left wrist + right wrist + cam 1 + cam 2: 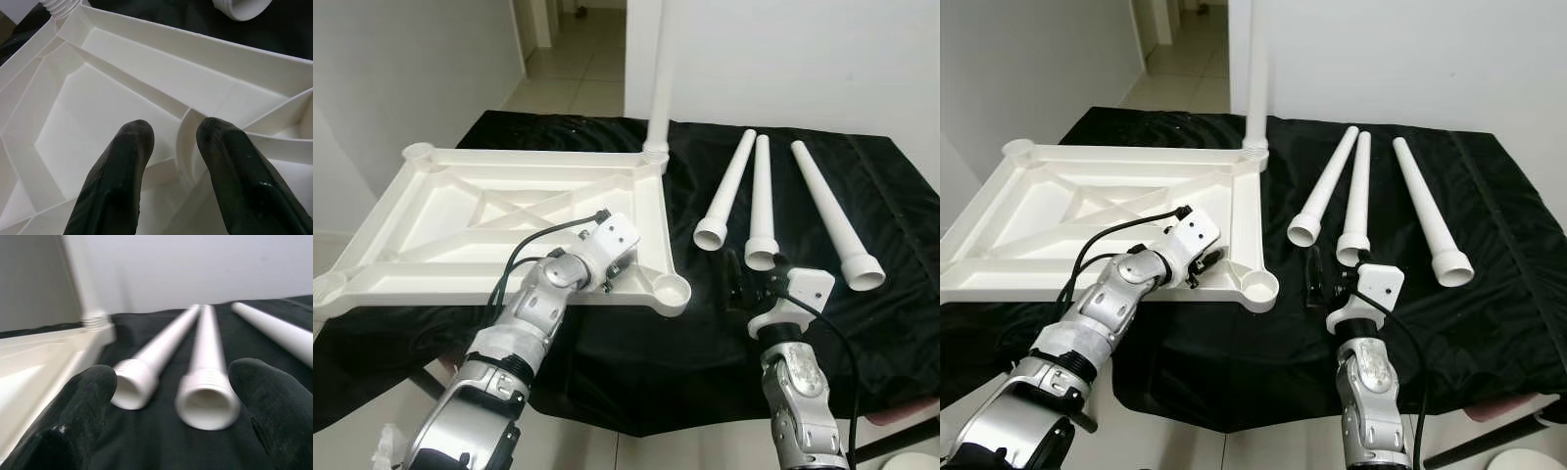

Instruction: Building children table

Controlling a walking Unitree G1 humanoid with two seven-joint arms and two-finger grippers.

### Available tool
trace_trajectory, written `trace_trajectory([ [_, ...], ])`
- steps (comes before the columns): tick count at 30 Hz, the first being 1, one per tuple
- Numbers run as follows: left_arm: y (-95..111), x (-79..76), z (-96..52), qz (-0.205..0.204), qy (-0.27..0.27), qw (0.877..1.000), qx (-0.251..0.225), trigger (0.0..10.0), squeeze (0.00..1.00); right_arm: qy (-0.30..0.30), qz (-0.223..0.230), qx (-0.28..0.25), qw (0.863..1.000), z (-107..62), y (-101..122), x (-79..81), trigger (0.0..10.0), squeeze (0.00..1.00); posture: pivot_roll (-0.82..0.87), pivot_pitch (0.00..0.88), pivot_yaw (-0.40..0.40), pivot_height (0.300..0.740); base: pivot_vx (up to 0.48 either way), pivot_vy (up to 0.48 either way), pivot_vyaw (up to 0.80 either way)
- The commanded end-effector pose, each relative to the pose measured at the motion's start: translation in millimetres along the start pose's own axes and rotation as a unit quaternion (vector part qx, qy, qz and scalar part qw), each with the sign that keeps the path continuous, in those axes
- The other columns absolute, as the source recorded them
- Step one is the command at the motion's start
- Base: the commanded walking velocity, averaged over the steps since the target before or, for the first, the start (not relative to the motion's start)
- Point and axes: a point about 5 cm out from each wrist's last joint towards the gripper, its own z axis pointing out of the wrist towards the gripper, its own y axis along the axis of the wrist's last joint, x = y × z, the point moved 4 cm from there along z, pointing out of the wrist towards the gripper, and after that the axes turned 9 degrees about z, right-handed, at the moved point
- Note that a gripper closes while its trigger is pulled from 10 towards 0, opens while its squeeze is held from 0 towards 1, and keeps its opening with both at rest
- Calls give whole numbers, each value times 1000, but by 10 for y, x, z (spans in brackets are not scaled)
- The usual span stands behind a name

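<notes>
One leg (658, 78) stands screwed into the far corner of the upturned tabletop (460, 230). Left gripper (173, 147), fingers apart, rests inside its frame. Right gripper (171, 396), also spread, faces three loose legs (759, 201); a misaligned grasp could roll them off the black cloth (891, 323).

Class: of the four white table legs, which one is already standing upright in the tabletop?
The leg at the tabletop's far right corner stands upright in its socket. The other three lie loose on the black cloth.
</notes>
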Motion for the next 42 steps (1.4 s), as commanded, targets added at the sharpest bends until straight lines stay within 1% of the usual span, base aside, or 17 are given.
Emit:
trace_trajectory([
  [1, -11, -94, 10, 0, -9, 1000, 7, 10000, 0, -26, -9, -7, 1000, 73, 32, -112, 10000, 0, -24, 46, 48, 740, 0, 0, 0],
  [2, -11, -94, 10, 0, -9, 1000, 7, 10000, 0, -26, -9, -7, 1000, 73, 32, -112, 10000, 0, -24, 46, 48, 740, 0, 0, 0],
  [3, 43, -149, 13, 1, -24, 1000, -4, 10000, 0, -48, -17, -16, 999, 139, 79, -205, 10000, 0, -20, 46, 49, 740, 0, 0, 0],
  [6, 110, -205, 18, 2, -44, 999, -18, 10000, 0, -70, -29, -28, 997, 221, 149, -310, 10000, 0, -17, 44, 49, 740, 0, 0, 0],
  [10, 167, -225, -11, 3, -66, 997, -34, 10000, 0, -82, -35, -38, 995, 271, 202, -362, 10000, 0, -13, 44, 48, 740, 0, 0, 0],
  [12, 227, -243, -52, 0, -86, 995, -56, 10000, 0, -100, -38, -47, 993, 284, 240, -423, 10000, 0, -12, 41, 49, 740, 0, 0, 0],
  [14, 360, -283, -156, 4, -112, 989, -102, 10000, 0, -146, -39, -62, 987, 274, 288, -563, 10000, 0, -11, 42, 48, 740, 0, 0, 0],
  [17, 497, -342, -311, 24, -145, 976, -157, 10000, 0, -194, -18, -71, 978, 215, 281, -701, 10000, 0, -6, 39, 49, 740, 0, 0, 0],
  [19, 542, -332, -386, 15, -159, 972, -173, 10000, 0, -218, 20, -71, 973, 176, 228, -760, 10000, 0, -6, 39, 50, 740, 0, 0, 0],
  [21, 542, -332, -386, 15, -159, 972, -173, 10000, 0, -218, 20, -71, 973, 176, 228, -760, 10000, 0, -6, 39, 50, 740, 0, 0, 0],
  [23, 645, -253, -446, -22, -157, 969, -192, 10000, 0, -238, 74, -71, 966, 131, 161, -821, 10000, 0, -4, 38, 55, 740, 0, 0, 0],
  [24, 645, -253, -446, -22, -157, 969, -192, 10000, 0, -238, 74, -71, 966, 131, 161, -821, 10000, 0, -4, 38, 55, 740, 0, 0, 0],
  [25, 699, -221, -474, -31, -155, 967, -202, 10000, 0, -241, 100, -70, 963, 120, 133, -843, 10000, 0, -4, 38, 57, 740, 0, 0, 0],
  [29, 730, -172, -483, -35, -144, 968, -200, 10000, 0, -251, 141, -67, 955, 111, 88, -915, 10000, 0, -1, 40, 57, 740, 0, 0, 0],
  [32, 730, -172, -483, -35, -144, 968, -200, 10000, 0, -251, 141, -67, 955, 111, 88, -915, 10000, 0, -1, 40, 57, 740, 0, 0, 0],
  [35, 740, -139, -463, -54, -129, 971, -195, 10000, 0, -263, 166, -65, 948, 108, 70, -1035, 10000, 0, 6, 42, 62, 740, 0, 0, 0],
  [42, 771, -215, -474, -73, -133, 969, -196, 10000, 0, -261, 196, -69, 943, 147, 111, -1172, 10000, 0, 11, 53, 68, 740, 0, 0, 0],
])
